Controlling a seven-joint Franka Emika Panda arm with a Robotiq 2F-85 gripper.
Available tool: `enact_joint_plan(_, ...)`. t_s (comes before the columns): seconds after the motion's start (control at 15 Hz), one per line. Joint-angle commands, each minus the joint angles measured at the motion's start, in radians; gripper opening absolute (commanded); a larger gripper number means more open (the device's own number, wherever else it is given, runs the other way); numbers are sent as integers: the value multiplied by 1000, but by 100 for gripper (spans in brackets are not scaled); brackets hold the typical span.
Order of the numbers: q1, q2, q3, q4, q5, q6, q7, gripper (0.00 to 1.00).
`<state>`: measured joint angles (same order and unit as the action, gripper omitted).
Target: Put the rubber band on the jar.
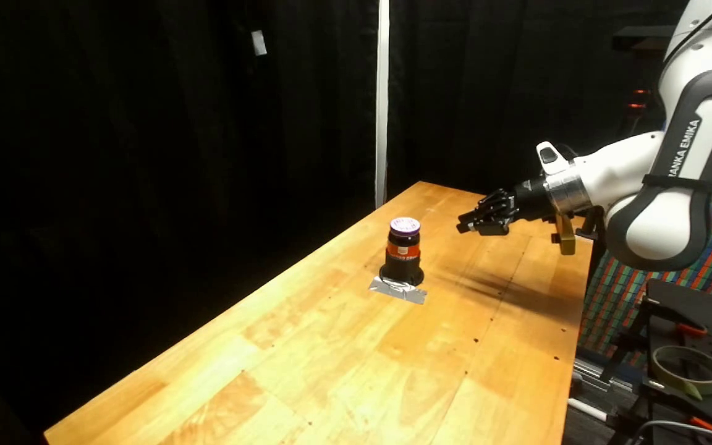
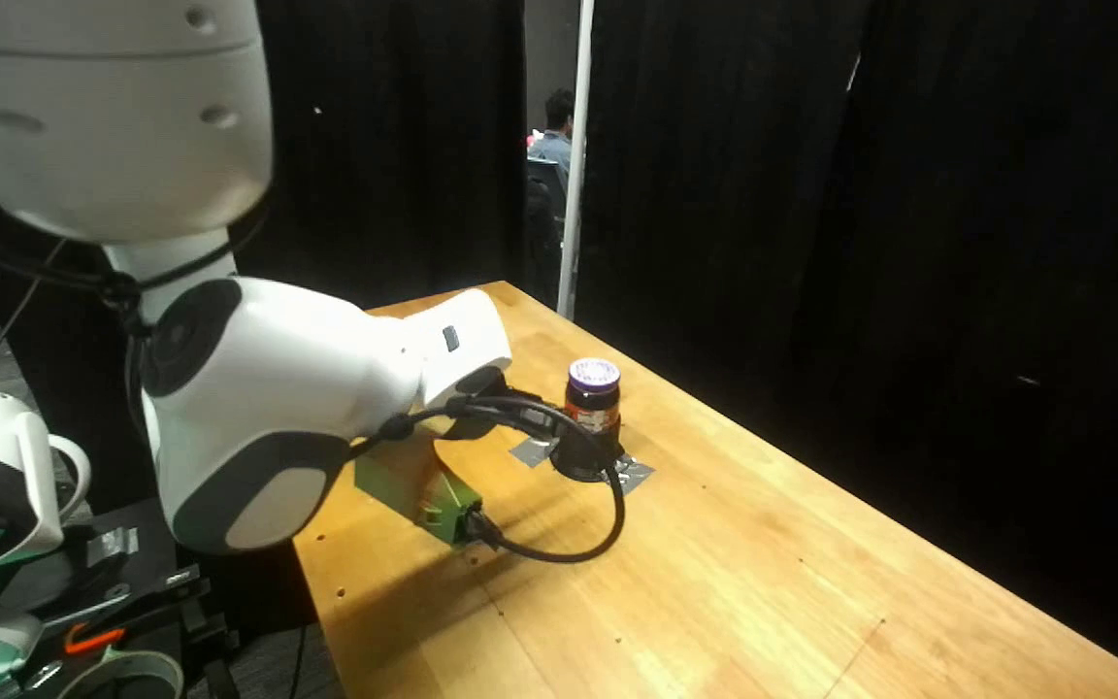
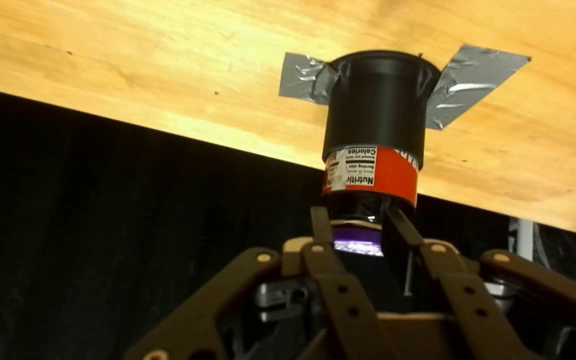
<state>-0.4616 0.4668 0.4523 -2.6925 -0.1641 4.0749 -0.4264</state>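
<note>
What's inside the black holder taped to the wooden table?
The jar stands in the black holder, its purple lid and part of its orange-red label showing above. The black holder covers the jar's base and anything else inside.

The jar (image 3: 368, 200) is dark. Its purple lid (image 2: 594, 375) has a pale patterned top. The label (image 3: 398, 172) is orange-red with a white panel. The holder (image 3: 378, 115) is black, the 2 tape pieces (image 3: 475, 82) silver, the table (image 1: 343, 346) yellow-brown and grained.
</note>
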Motion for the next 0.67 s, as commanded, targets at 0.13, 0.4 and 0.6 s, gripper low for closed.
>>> enact_joint_plan(0.13, 187, -360, -5, -88, 452, -390, -58, 83)
enact_joint_plan(0.4, 380, -524, -185, -69, 798, -723, -318, 100)
enact_joint_plan(0.6, 282, -453, -148, -51, 995, -773, -567, 100)
